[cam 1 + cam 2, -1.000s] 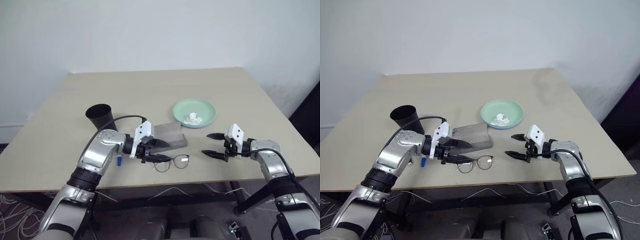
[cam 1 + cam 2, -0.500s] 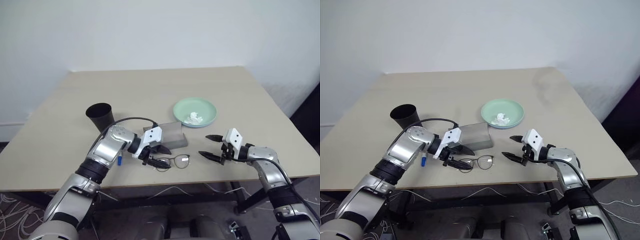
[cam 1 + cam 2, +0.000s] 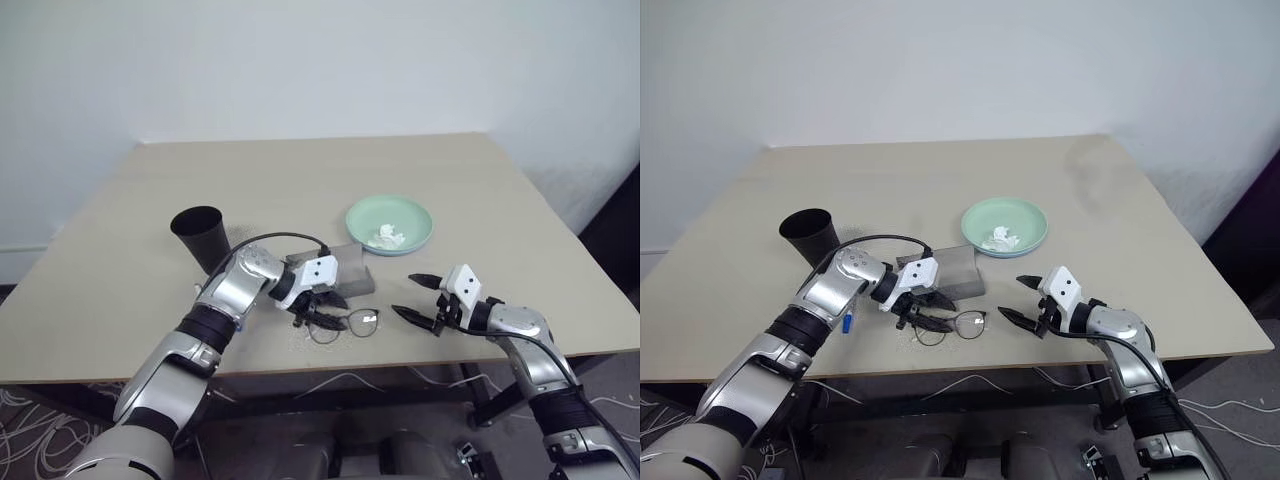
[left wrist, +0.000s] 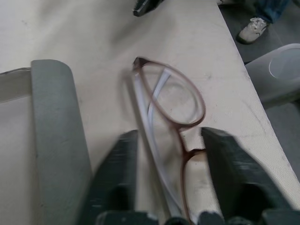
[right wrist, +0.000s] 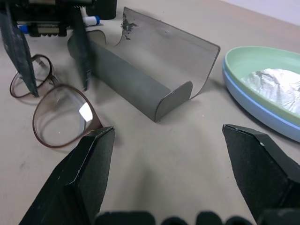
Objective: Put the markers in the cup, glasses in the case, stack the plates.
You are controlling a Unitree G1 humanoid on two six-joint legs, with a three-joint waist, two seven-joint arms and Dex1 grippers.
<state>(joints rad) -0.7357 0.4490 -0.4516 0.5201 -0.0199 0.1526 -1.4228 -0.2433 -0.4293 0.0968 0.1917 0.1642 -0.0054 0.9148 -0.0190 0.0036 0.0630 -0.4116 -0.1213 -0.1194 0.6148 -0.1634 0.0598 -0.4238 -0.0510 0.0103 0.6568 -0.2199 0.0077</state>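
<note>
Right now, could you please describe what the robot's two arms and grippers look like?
Both arms are silver-grey metal with black joint bands. Each wrist carries a small white block with dark dots. The left gripper and right gripper each have two black, tapered, pointed fingers. A thin black cable loops over the left forearm, and another runs along the right forearm.

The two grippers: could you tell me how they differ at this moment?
The left gripper has its fingers set either side of the glasses beside the case; the right gripper holds nothing. The left's fingers stand narrower; the right's gape wide. Both hover low over the table.
</note>
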